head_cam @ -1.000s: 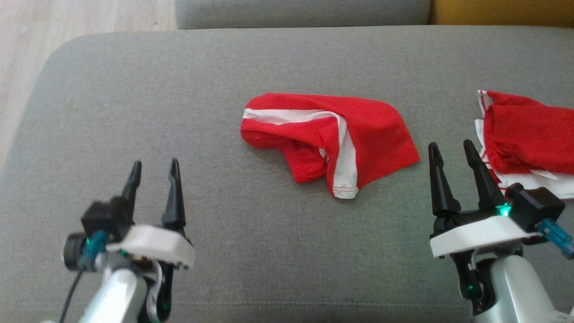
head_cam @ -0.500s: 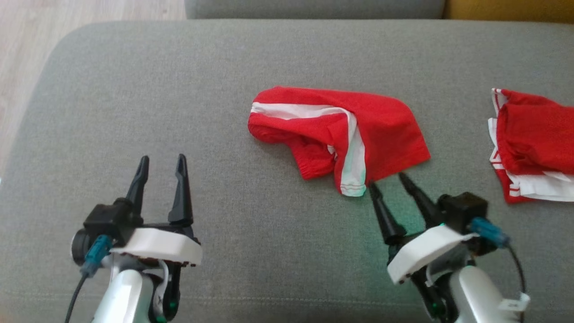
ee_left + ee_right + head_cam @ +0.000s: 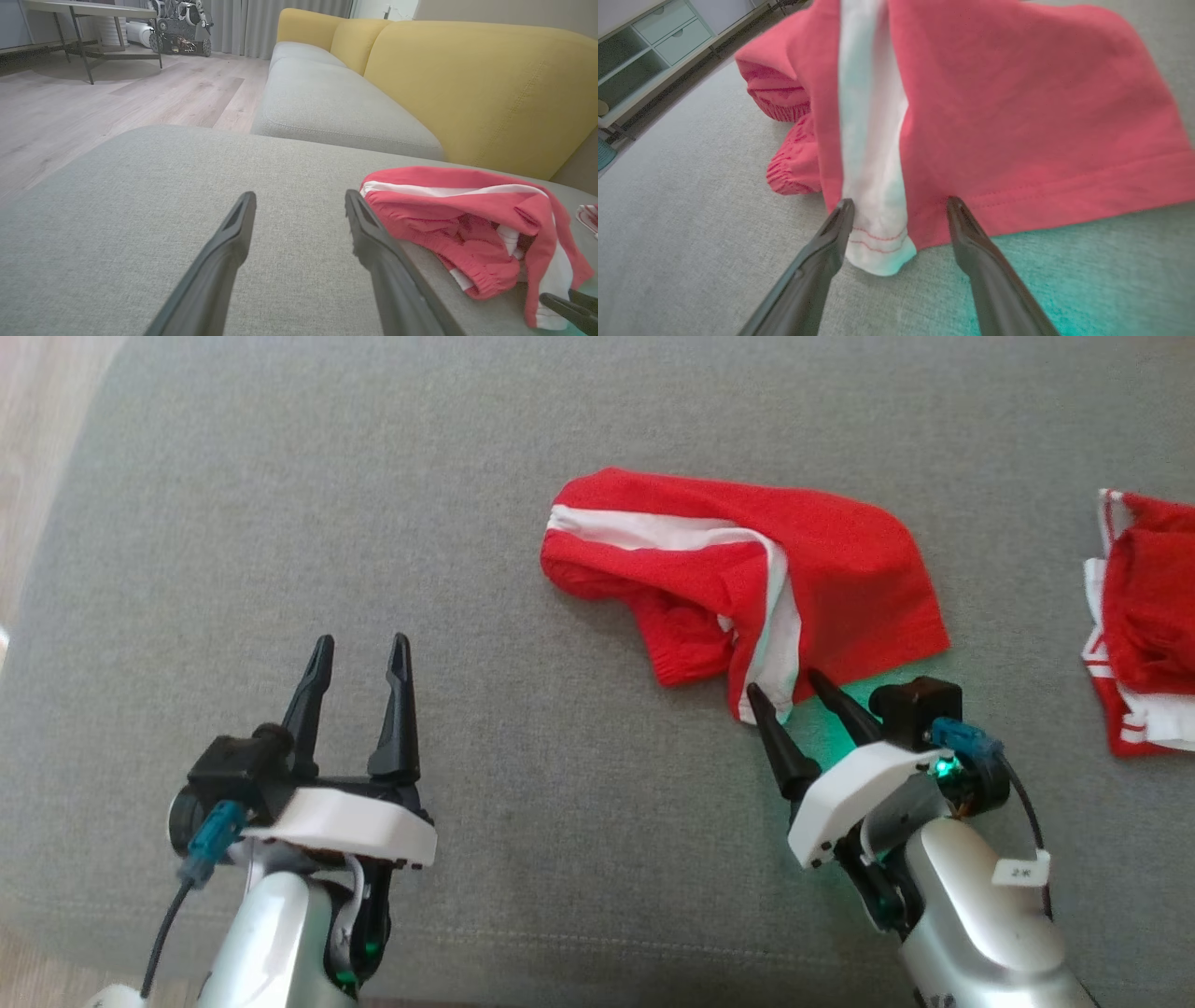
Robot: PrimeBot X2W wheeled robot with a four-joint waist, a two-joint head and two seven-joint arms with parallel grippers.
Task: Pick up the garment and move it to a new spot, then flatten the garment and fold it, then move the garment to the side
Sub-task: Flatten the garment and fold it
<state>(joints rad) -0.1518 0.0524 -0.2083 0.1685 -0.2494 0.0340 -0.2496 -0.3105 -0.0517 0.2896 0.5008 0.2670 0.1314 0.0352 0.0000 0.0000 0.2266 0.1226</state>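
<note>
We show a red garment (image 3: 840,569) with white stripes, a second red-and-white pile (image 3: 1153,616), a grey cushion (image 3: 327,476), a mustard-yellow backrest (image 3: 467,84) and a pale wood-grain floor (image 3: 117,102).

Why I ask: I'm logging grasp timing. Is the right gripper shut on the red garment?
No: the right wrist view shows the right gripper open, fingers straddling the white-striped hem of the red garment.

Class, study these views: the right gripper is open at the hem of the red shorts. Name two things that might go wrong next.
1. The right gripper straddles only the white-striped hem corner of the red shorts; it may pinch one layer, leaving the bunched cloth to drag.
2. It hangs close to the grey cushion, so closing might snag the upholstery.
</note>
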